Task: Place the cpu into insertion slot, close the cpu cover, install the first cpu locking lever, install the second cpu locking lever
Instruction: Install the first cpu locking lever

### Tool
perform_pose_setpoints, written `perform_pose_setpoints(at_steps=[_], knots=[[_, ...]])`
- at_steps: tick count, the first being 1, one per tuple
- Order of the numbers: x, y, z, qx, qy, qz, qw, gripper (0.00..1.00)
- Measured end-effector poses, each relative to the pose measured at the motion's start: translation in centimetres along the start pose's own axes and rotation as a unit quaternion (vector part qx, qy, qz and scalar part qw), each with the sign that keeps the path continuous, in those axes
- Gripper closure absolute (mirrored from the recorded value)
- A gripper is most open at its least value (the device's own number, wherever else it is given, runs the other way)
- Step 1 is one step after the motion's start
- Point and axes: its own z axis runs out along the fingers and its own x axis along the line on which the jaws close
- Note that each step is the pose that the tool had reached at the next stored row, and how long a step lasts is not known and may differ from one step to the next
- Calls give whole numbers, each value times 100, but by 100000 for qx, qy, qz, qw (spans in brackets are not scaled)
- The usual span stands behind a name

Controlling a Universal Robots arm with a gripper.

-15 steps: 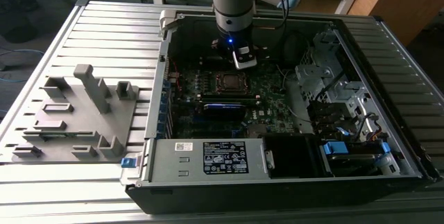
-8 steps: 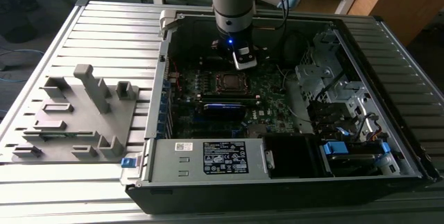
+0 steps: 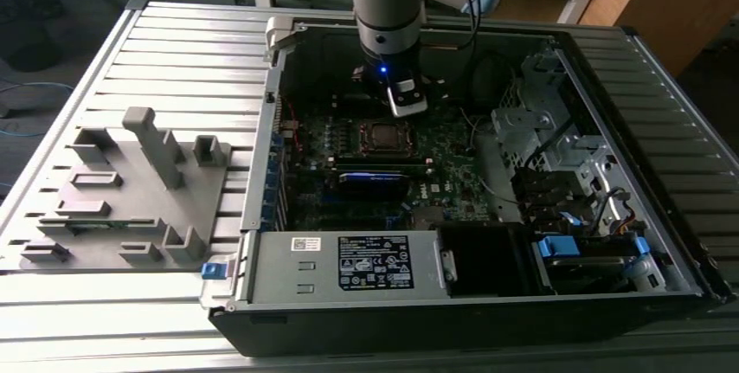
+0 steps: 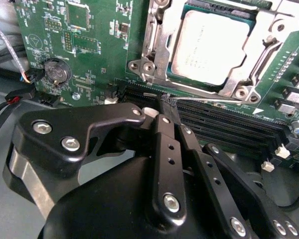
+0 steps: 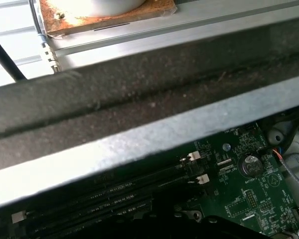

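Observation:
The cpu (image 4: 212, 47) lies flat in the insertion slot (image 4: 157, 45) on the green motherboard, its silvery face up. The cpu cover (image 4: 261, 55) lies down over it, framing the chip in its window. A thin silvery locking lever (image 4: 209, 98) runs along the socket's edge beside the memory slots. My gripper (image 4: 168, 104) is shut, and its black fingertips meet right at the free end of that lever; whether they pinch it I cannot tell. In the exterior view the gripper (image 3: 407, 105) hangs inside the open case just behind the cpu (image 3: 382, 136).
Black memory slots (image 4: 224, 124) run beside the socket, and a coin battery (image 4: 56, 70) and loose cables (image 4: 5, 45) lie further off. A blue-labelled memory stick (image 3: 372, 176), the drive cage (image 3: 543, 131) and the power supply (image 3: 346, 260) crowd the case. A grey fixture block (image 3: 127, 187) stands outside.

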Motion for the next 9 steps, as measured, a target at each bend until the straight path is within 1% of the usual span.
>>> perform_pose_setpoints(at_steps=[5, 9], knots=[[17, -8, 4, -212, -465, -114, 99999, 90], [36, -16, 7, -413, -743, -170, 99996, 90]])
